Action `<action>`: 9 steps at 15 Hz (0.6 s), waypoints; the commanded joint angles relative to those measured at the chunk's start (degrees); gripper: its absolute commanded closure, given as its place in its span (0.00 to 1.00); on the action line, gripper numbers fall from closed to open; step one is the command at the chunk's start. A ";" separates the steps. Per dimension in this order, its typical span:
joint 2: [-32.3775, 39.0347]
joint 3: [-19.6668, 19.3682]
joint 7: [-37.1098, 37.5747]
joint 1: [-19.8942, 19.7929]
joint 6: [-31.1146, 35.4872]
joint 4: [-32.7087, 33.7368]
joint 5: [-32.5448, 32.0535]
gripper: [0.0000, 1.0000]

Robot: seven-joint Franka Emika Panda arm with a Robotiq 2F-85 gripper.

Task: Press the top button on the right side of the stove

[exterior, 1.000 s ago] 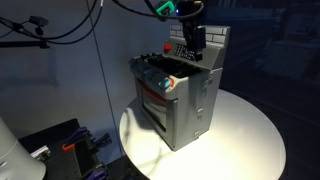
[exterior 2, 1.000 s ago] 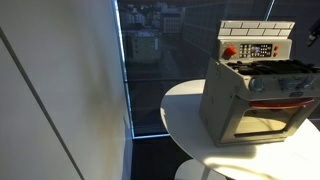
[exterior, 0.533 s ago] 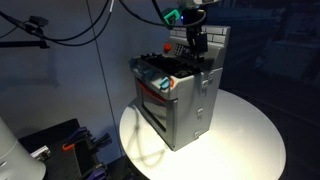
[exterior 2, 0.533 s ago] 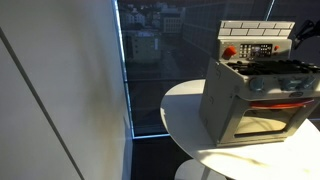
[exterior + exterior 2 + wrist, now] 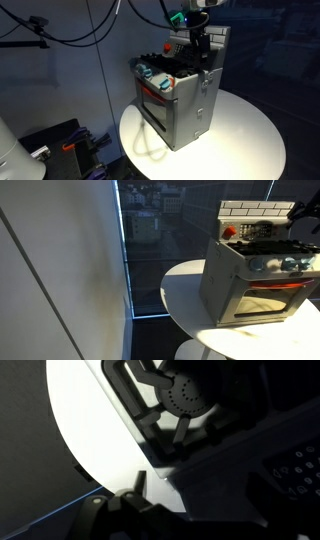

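The grey toy stove (image 5: 185,100) stands on a round white table (image 5: 250,140); it shows in both exterior views (image 5: 250,275). Its brick-pattern back panel carries a dark control display (image 5: 258,230) with a red knob (image 5: 229,232) at one end. My gripper (image 5: 202,52) hangs over the stove's top at the back, close in front of the panel's far end (image 5: 298,212). Its fingers look open and hold nothing. The wrist view is dark: a black burner grate (image 5: 185,398), a patch of the table (image 5: 85,420) and small buttons (image 5: 298,465) at the right edge.
Black cables (image 5: 60,30) hang behind the stove at the left. A dark window (image 5: 150,240) and a pale wall (image 5: 60,270) stand beside the table. Cluttered gear (image 5: 60,150) lies on a black stand beside the table.
My gripper has come down and a little sideways, closer to the stove's top and to the end of the control panel. The stove has not moved.
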 commanded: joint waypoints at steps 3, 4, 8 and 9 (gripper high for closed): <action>2.14 -0.46 1.39 0.67 -0.54 2.68 1.02 0.00; 2.29 -0.47 1.45 0.68 -0.45 2.78 1.07 0.00; 2.73 -0.49 1.64 0.70 -0.41 3.31 1.26 0.00; 2.84 -0.49 1.70 0.72 -0.33 3.49 1.34 0.00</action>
